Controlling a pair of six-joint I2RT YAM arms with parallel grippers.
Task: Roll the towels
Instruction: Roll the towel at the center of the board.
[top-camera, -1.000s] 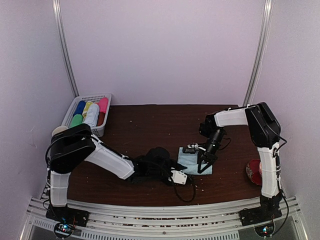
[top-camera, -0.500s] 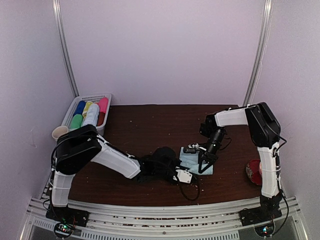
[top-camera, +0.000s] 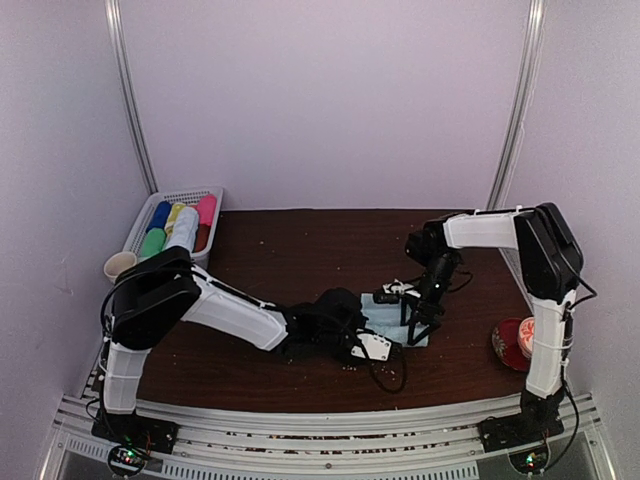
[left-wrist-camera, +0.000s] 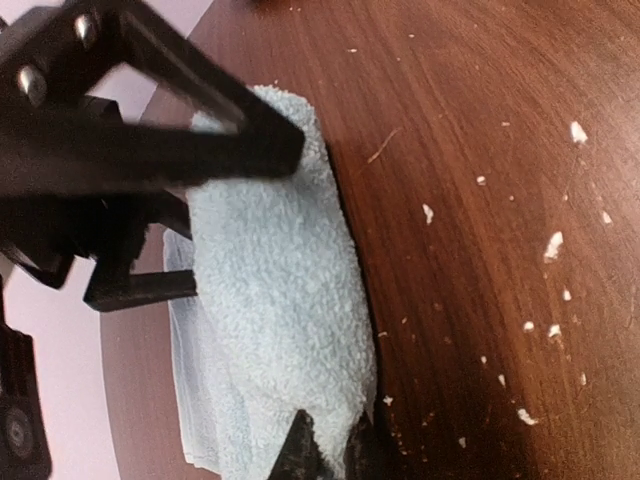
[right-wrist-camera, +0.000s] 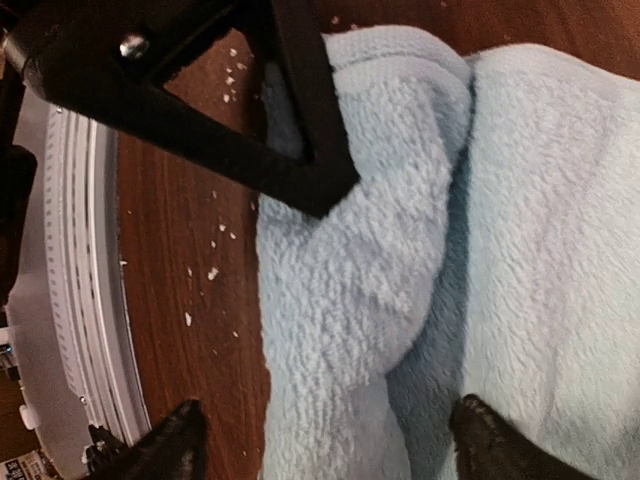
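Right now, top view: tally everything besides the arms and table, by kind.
rolls in basket: 6
basket: 1
towel: 1
cup: 1
red dish: 1
pink-and-white container: 1
Total: 11

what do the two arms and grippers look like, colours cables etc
Left arm and right arm: white shells, black joints. Left gripper and right gripper: black, open triangular frame fingers. White camera module with a looping black cable on the left wrist.
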